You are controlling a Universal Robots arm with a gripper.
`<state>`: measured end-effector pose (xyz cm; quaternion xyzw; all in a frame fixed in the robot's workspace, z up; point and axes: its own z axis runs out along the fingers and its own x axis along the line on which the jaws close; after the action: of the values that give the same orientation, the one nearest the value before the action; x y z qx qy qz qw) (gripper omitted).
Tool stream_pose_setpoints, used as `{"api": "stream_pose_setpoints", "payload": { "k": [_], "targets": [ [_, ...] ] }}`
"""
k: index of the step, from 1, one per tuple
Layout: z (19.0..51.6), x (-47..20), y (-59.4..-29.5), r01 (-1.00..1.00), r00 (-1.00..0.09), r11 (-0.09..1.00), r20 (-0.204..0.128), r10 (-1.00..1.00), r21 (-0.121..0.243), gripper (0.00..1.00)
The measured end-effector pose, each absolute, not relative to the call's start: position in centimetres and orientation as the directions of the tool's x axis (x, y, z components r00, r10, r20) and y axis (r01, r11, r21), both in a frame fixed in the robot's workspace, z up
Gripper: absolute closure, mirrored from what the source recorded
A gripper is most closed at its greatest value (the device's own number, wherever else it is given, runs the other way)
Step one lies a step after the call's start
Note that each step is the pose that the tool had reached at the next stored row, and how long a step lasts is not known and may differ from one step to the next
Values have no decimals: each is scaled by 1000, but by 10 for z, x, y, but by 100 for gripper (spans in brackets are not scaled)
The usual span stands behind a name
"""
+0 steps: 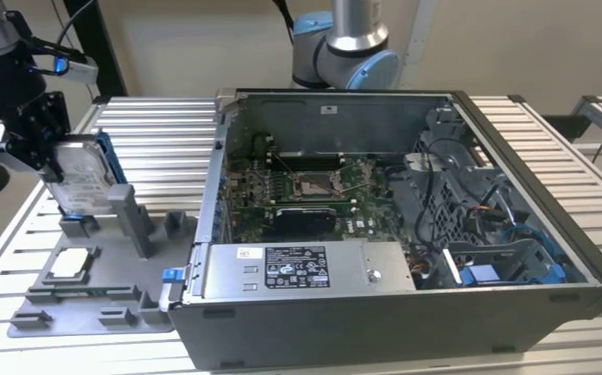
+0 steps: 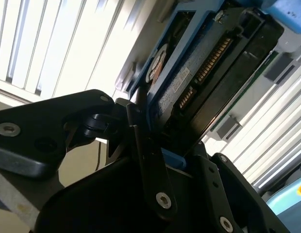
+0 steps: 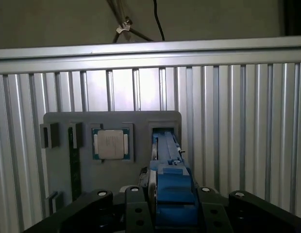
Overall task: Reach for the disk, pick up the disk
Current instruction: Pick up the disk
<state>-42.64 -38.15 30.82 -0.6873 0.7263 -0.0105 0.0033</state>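
In the exterior view, my gripper pinches the upper part of the disk, which stands on edge at the far corner of the grey tray, near the exterior view's left edge of the worktop; in the second wrist view, my fingers press the disk's two faces; in the first wrist view, the disk sits edge-on between them, beside the chip.

The exterior view is softly, evenly lit, with faint shadows. In the second wrist view the counter glares white; the close end effector is dark but sharp.
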Motion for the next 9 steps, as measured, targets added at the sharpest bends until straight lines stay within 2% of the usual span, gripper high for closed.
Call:
{"api": "stream_pose_setpoints", "payload": {
  "k": [9],
  "targets": [
    [322,-426,-381,-998,-55,55,10,-998,-20,100]
  ]
}}
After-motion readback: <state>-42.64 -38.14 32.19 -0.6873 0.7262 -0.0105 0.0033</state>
